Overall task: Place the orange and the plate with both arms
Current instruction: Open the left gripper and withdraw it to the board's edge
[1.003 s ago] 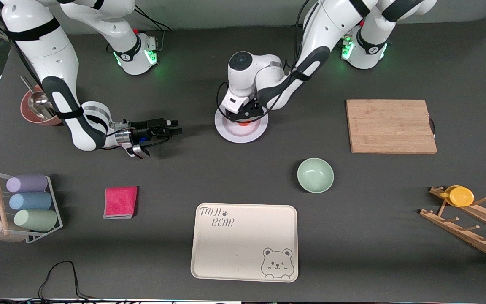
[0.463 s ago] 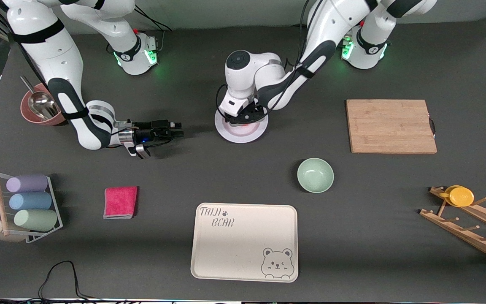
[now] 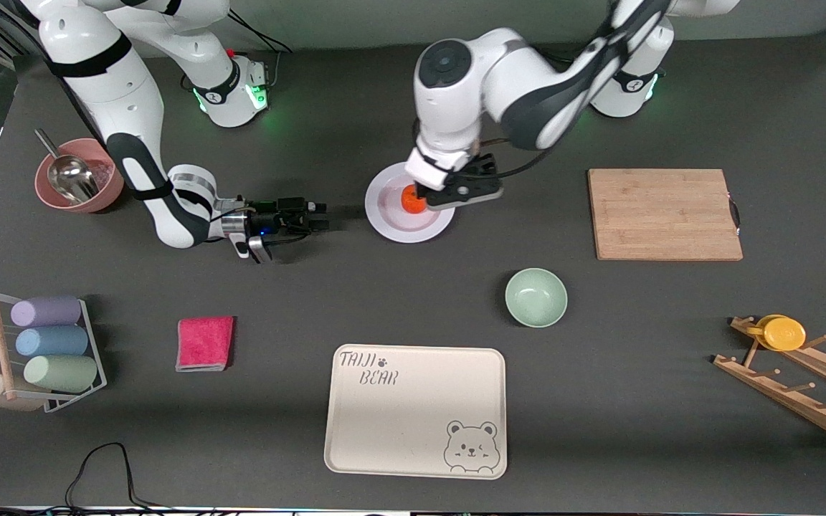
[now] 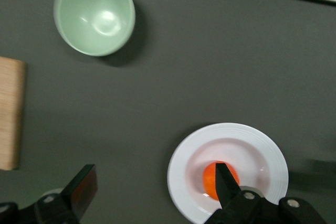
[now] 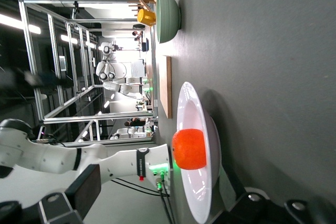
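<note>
The orange [image 3: 412, 200] lies in the middle of the white plate [image 3: 388, 215]. My left gripper [image 3: 450, 193] is open and empty, up in the air over the plate's rim on the side toward the left arm's end. In the left wrist view its fingers stand wide apart [image 4: 155, 177], with the orange [image 4: 212, 178] on the plate [image 4: 262, 145] below one fingertip. My right gripper [image 3: 316, 215] is open, low over the table beside the plate on the right arm's side, a short gap from the rim. The right wrist view shows the plate [image 5: 197, 182] edge-on with the orange [image 5: 189, 149].
A pale green bowl [image 3: 535, 297] and a cream bear tray [image 3: 415, 410] lie nearer the front camera. A wooden board [image 3: 664, 213] lies toward the left arm's end. A pink cloth [image 3: 204, 343], a pink bowl with a scoop [image 3: 76, 183] and a cup rack [image 3: 40, 351] are toward the right arm's end.
My left gripper has risen off the plate and shifted toward the left arm's end, leaving the orange on the plate. My right gripper has moved closer to the plate.
</note>
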Motion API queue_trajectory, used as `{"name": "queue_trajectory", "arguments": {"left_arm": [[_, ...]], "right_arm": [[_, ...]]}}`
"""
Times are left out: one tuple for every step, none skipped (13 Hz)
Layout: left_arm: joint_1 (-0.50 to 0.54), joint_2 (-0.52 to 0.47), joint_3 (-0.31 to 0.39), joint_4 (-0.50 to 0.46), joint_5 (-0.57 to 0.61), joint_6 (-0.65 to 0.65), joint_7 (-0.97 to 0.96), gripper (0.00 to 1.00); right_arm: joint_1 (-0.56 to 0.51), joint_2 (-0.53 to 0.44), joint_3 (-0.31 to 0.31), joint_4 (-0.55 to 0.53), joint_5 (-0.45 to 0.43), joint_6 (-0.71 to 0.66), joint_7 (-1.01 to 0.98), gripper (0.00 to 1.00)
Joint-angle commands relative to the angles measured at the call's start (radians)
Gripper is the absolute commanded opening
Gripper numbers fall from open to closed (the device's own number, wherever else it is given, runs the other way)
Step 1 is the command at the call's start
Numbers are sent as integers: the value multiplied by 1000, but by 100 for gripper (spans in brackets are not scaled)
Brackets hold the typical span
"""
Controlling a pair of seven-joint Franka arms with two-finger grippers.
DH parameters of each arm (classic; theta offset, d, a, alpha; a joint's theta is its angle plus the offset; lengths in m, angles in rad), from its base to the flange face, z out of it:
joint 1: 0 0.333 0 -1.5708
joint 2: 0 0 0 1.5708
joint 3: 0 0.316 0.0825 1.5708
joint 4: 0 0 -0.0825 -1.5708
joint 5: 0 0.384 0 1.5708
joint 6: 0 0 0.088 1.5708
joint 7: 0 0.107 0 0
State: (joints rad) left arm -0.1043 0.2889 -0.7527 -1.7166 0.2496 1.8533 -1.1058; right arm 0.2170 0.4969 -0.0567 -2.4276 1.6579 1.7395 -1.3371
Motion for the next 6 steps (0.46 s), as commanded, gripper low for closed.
{"name": "queue_trajectory", "arguments": {"left_arm": [[150,-39,-17,90,-62,-147,189,100],[207,-56,-14,97,-62,-167,243,100],[275,-77,-10,95,-62,-177,311,100],[344,-86,-8,95,-64,-190,386,100],[417,-86,-10,95,-62,-197,459,100],[472,-86,-10,95,-62,-195,515,100]], "right_arm": [[70,14,-5,-22,92,18,-92,100],[90,20,-5,-28,115,18,-123,100],[111,35,-5,-25,146,18,-154,100],[128,46,-5,-25,169,18,-177,100],[143,46,-5,-25,190,18,-180,100],[160,48,-5,-25,212,20,-185,100]]}}
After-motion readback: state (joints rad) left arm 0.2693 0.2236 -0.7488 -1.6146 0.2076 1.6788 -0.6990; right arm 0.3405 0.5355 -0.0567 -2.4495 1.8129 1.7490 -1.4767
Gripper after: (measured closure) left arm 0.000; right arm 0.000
